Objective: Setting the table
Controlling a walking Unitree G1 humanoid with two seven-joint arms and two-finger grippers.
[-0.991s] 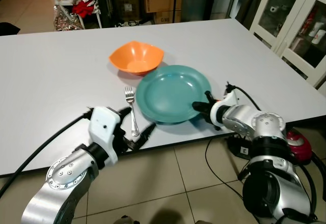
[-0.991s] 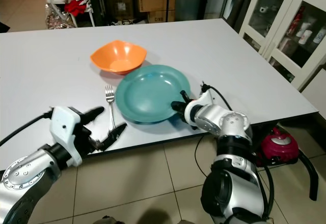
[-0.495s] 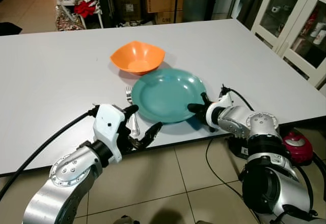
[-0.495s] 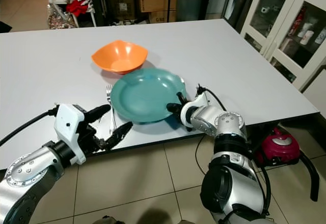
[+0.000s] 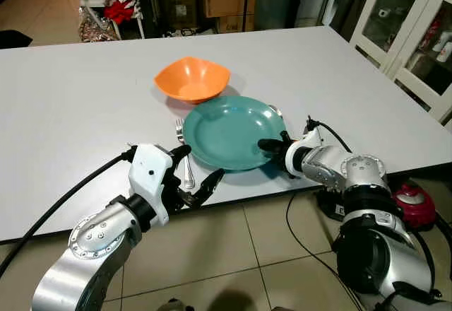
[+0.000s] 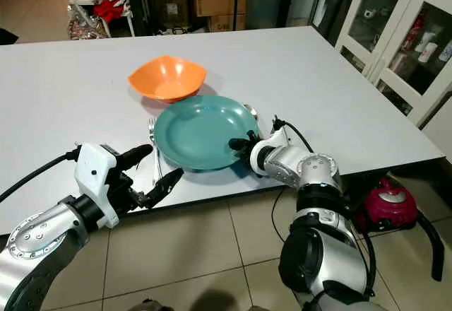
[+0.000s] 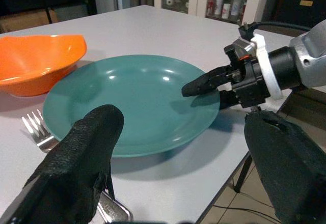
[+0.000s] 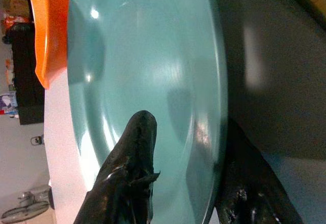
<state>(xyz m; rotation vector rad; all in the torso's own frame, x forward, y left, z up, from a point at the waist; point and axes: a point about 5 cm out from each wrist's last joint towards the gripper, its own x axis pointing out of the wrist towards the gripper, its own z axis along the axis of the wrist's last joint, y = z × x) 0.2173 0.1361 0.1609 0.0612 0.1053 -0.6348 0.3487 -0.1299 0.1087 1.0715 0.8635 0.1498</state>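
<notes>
The plate (image 5: 231,131) lies on the tabletop (image 5: 70,106) near its lower edge, at the centre of the frame. The bowl (image 5: 192,79) sits just above and left of it, their rims touching or nearly so. The fork (image 5: 181,157) lies along the plate's left side. The right claw (image 5: 272,148) is at the plate's lower right rim, one finger over it, one under. The left claw (image 5: 195,177) sits lower left, over the fork's handle.

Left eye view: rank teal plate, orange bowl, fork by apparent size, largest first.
1. teal plate, clearly the widest; the right hand grips its near rim.
2. orange bowl, narrower, though it sits farther back, so its true size is less sure.
3. fork, thinnest, and partly hidden behind the left hand.
</notes>
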